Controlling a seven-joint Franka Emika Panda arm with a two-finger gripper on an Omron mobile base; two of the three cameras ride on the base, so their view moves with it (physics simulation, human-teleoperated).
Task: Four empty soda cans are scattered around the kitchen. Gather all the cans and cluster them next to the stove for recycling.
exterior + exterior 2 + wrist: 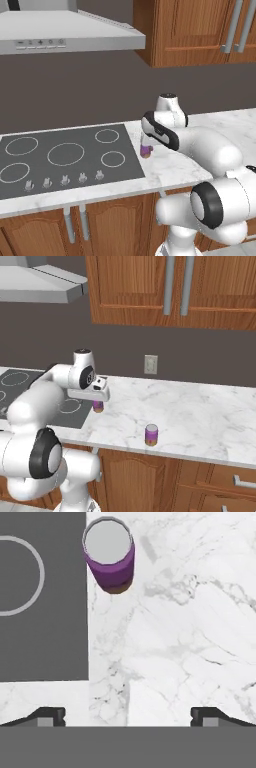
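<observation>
At the left of the left base view, the dark grey stove (pixel 65 155) lies flush in the white marble bench (pixel 172 167), five thin white burner rings on its top and a row of small silver knobs (pixel 64 180) along its front edge. Just right of the stove's right edge, near frame centre, a purple soda can (pixel 145 150) stands upright on the marble, behind the claw (pixel 150 134); only the can's lower body shows there, the rest hidden behind the hand.

In the hand view the same can sits at upper centre-left, its pale silvery top facing the camera, purple wall below and a brownish band at its base, close beside the stove's edge though contact cannot be judged. The two dark fingertips (pixel 50 716) rise at the bottom corners, wide apart with nothing between them, and the can lies well above them in the frame, nearer the left tip's side than the right.

In the right base view the stove is cut off at the left edge. The claw hangs at centre-left in front of the first can. A second soda can (pixel 151 434) stands upright further right, near the bench's front edge, purple with a silvery top and an orange-brown foot, well apart from the claw.
</observation>
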